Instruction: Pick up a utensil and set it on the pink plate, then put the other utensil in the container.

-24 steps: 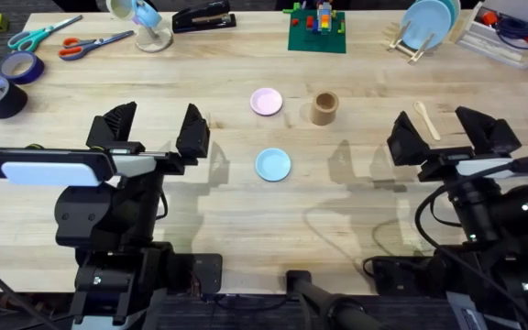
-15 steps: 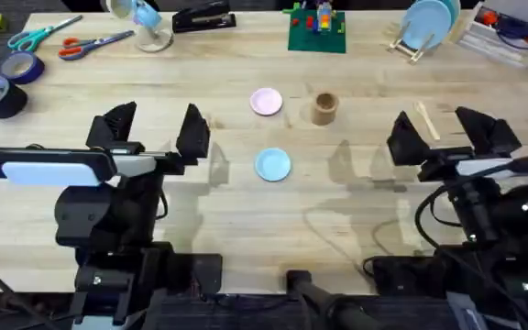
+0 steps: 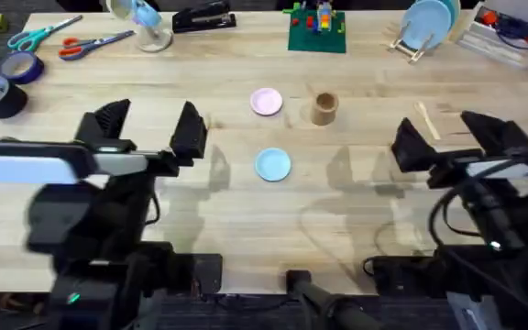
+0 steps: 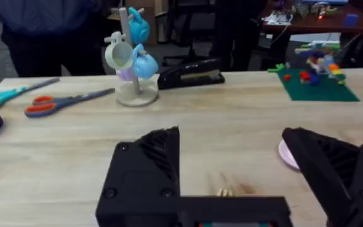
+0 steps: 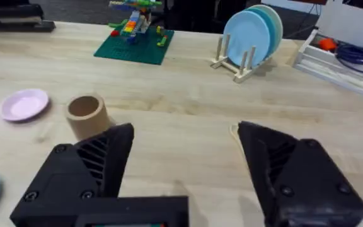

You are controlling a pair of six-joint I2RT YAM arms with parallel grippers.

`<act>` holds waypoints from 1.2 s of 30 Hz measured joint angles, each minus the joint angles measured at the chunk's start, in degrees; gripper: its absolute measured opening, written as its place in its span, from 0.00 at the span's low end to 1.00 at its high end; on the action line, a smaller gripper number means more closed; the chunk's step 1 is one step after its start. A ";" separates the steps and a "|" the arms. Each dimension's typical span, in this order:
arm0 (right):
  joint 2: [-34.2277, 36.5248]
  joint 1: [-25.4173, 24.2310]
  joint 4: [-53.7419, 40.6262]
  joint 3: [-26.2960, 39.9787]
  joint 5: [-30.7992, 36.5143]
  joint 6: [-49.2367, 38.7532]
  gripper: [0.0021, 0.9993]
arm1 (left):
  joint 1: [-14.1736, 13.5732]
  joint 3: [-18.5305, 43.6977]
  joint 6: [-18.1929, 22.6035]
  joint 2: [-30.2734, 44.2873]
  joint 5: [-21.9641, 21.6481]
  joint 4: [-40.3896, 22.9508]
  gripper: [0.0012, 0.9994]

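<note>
Both my claws hang above the pale wooden table, fingers spread wide, nothing between them. Left gripper sits over the left half; right gripper over the right half. The small round pale pink plate lies near the table's middle, with the tan-brown cylindrical cup upright just beside it, apart, toward the right edge. The light blue round plate lies nearer the near edge than those two. A slim pale wooden utensil lies flat toward the right edge, close by my right gripper; from overhead I cannot tell spoon from fork, and in my right wrist view its pale end shows at one finger's edge, the rest hidden. In my left wrist view faint pale tines lie on the wood between my fingers, mostly cut off by the claw body, hard to make out. The pink plate's rim there is half hidden behind one finger.
</note>
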 joint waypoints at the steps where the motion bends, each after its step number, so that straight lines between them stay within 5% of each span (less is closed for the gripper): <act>1: 0.02 0.00 -2.53 1.85 -0.04 -0.02 1.00 | 0.00 2.27 0.00 0.00 0.38 -2.25 0.99; 11: 7.12 -0.11 -24.36 23.78 -0.37 -0.17 1.00 | 0.00 26.33 0.35 7.75 2.26 -27.42 0.99; 29: 37.56 -0.11 -49.87 55.86 -0.37 -3.19 0.99 | 0.00 66.89 3.81 39.05 2.60 -58.14 0.99; 36: 45.27 -0.11 -54.41 65.57 -0.37 -3.19 0.99 | 0.00 78.34 4.24 51.38 2.60 -68.13 0.99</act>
